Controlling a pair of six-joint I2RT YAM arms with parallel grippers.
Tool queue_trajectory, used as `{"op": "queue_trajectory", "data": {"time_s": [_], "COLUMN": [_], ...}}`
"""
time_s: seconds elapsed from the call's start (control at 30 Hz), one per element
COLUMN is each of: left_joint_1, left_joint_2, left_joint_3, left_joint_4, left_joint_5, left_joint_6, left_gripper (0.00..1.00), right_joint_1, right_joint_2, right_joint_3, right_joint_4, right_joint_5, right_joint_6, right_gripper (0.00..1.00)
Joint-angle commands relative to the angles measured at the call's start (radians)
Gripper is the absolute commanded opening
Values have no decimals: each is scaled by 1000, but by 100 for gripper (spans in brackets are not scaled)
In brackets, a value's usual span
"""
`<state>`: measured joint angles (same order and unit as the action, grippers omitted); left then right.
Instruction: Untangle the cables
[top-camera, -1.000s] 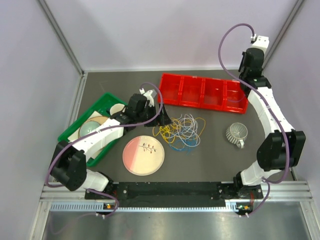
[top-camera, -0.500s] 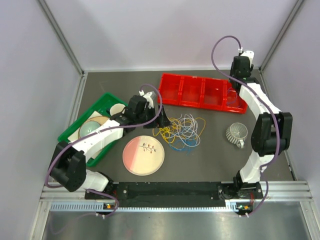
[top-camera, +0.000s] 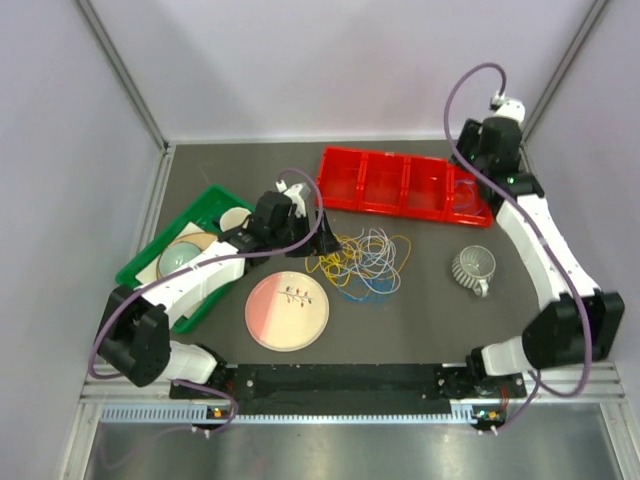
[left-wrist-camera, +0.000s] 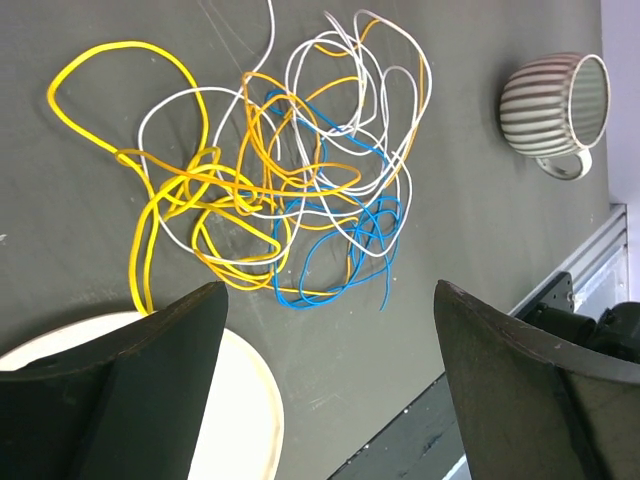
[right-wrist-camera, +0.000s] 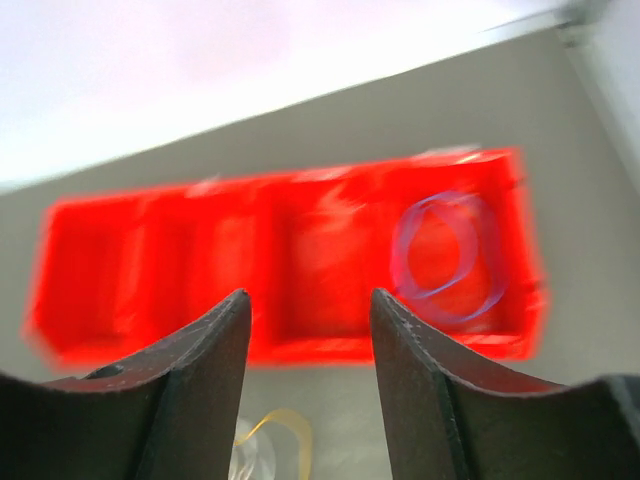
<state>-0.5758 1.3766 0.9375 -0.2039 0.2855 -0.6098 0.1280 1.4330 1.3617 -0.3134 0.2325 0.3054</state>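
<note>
Dark table (top-camera: 425, 320), cables (top-camera: 366, 262) just beside left pincer (top-camera: 327, 243)

Thin yellow, blue and white cables (top-camera: 365, 262) lie tangled on the table (top-camera: 430, 320).

Nothing fancy here: the white-shelled left arm (top-camera: 205, 270) and right arm (top-camera: 540, 235) have chunky black joints. A thin mauve hose (top-camera: 447, 100) loops off each wrist. The left tool (left-wrist-camera: 328, 290) and right tool (right-wrist-camera: 308, 300) have matte black wedge fingers. Long black base rail (top-camera: 340, 378) at 6 o'clock.

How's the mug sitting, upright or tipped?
Upright: the ribbed mug stands on its base, mouth facing up, apart from the tangled cables.
</note>
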Motion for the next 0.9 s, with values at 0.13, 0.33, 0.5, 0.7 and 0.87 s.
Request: {"op": "queue_trajectory", "data": {"time_s": [0.13,0.33,0.5,0.7,0.87], "left_joint_1": [-71,-79,-79,-76,-76], "left_joint_2": [67,162,289,343,297], "left_joint_3": [73,113,150,152,121], "left_joint_4": [-74,-46,-3,26,27], "left_joint_5": [-173,-215,-206,-198,-203], "left_joint_6": [39,87,93,88,82], "left_gripper": [89,91,86,49,14], "right_joint_1": [223,282,306,351,367], "right_joint_2": [-160,-168,-100,59,162], "right_joint_3": [-341,-454,-460,-398,-354], "right_joint_4": [17,74,96,103,112], "right_joint_5": [-116,-228,-251,-211,-210], "right_joint_6": [195,261,304,356,409], "right_gripper": [69,79,78,76,43]}}
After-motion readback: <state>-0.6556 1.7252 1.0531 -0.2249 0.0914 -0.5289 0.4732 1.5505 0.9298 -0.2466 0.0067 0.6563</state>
